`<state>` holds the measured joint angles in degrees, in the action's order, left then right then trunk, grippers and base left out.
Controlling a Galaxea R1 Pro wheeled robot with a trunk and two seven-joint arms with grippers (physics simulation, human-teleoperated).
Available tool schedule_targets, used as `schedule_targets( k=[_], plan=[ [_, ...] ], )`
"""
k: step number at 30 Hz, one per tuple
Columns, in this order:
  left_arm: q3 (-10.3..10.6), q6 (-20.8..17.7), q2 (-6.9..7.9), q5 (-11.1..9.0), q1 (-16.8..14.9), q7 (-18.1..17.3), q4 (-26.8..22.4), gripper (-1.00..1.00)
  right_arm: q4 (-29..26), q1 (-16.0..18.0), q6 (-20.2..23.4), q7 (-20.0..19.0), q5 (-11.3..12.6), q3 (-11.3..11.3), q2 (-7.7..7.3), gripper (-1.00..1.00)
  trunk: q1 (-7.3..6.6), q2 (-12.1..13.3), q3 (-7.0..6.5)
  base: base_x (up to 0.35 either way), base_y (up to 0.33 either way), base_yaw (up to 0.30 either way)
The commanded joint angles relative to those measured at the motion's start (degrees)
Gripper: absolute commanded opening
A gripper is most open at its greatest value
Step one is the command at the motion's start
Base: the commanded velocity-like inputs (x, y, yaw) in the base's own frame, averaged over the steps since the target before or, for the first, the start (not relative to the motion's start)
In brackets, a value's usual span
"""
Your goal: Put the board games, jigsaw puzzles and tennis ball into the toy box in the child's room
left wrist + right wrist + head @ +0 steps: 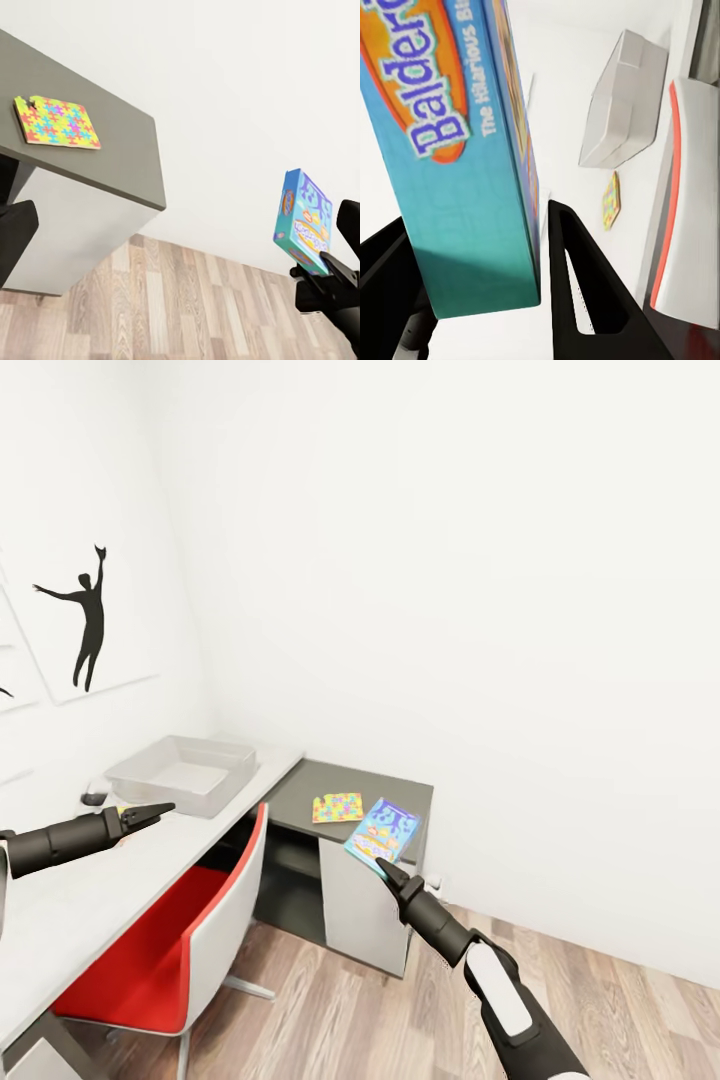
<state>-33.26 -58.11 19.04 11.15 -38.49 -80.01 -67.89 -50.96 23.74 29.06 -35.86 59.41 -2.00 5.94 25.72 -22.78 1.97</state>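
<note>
One blue board game [383, 831] is pinched by its lower edge in your right tool [385, 868], raised clear of the dark tabletop [400, 785] for carrying to the toy box [185, 771]; your left tool [160, 812], pressed together, waits empty near that box.

child's room | silhouette picture [85, 618] | desk [90, 890] | red chair [175, 950]
</note>
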Motion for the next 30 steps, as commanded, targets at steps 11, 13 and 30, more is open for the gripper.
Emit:
schedule_targets(
  k=[11, 13, 30],
  plan=[
    [-0.30, -0.56, 0.05, 0.60, 0.11, -0.12, -0.05, 1.00, -15.77, 0.14, 4.07, 15.52, -1.31, -3.98, -0.14, -1.00, 0.06, -0.14, 0.14, 0.179, -0.148, 0.000],
    [-0.43, -0.53, 0.18, 0.62, 0.26, -0.10, -0.05, 1.00, -17.51, 0.29, 5.67, 18.00, -3.12, -4.90, -0.15, -1.00, 0.06, -0.14, 0.14, 0.016, -0.012, 0.000],
    [-0.70, -0.67, 0.47, 0.54, 0.35, -0.15, 0.02, 1.00, -18.29, 6.67, 15.18, 30.89, -3.61, -4.74, 0.87, -1.00, 0.06, -0.14, 0.14, 0.001, -0.001, 0.000]
  ],
)
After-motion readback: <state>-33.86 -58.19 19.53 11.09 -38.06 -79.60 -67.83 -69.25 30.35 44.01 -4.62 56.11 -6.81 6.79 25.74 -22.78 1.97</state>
